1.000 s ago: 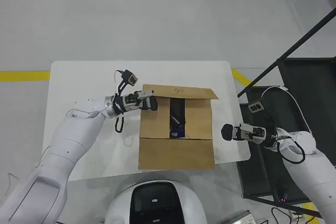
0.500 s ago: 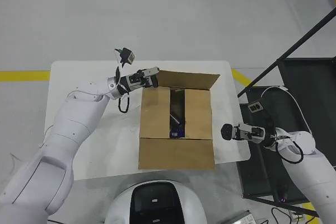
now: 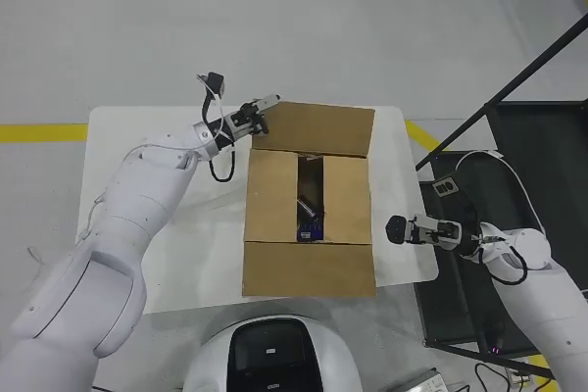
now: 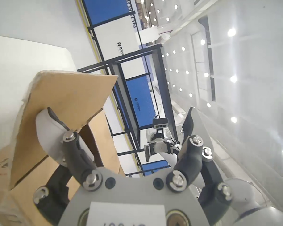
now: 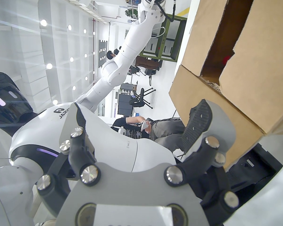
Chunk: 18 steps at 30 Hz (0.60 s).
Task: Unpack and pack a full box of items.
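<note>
A brown cardboard box stands in the middle of the white table. Its far flap is raised and folded back, while the two side flaps lie nearly closed with a dark slot between them. In that slot lie a blue-purple item and a dark item. My left gripper is open at the far flap's corner, with one finger against the flap. My right gripper is open beside the box's right wall, holding nothing.
A black metal rack stands close off the table's right edge, behind my right arm. The near flap lies flat toward the table's front edge. Bare table lies left of the box.
My left gripper has moved toward the table's far edge and swung the far flap up and back from leaning in over the box. The right arm has stayed still.
</note>
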{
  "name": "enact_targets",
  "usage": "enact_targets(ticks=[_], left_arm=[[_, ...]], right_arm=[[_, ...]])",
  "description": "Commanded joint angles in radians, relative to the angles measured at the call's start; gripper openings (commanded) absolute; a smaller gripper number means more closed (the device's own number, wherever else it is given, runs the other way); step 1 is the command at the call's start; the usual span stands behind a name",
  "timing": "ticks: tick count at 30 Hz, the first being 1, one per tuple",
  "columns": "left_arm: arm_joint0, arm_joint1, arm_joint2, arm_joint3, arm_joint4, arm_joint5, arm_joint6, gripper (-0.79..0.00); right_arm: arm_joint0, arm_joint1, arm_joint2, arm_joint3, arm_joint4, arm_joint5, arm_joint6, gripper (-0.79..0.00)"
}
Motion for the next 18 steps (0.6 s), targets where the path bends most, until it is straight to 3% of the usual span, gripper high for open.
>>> enact_targets(ticks=[1,12,18], left_arm=[[-0.006,-0.01,0.009,0.023,0.035,0.012,0.043,0.0],[-0.033,-0.041,0.06,0.093,0.233,0.108,0.201,0.0],[-0.032,-0.046,0.063,0.108,0.273,0.144,0.147,0.0]], right_arm=[[0.0,-0.002,0.002,0.003,-0.003,0.0,0.0,0.0],[-0.002,-0.011,0.005,0.007,-0.013,0.005,0.005,0.0],[0.004,-0.016,-0.006,0.012,-0.025,0.012,0.012,0.0]])
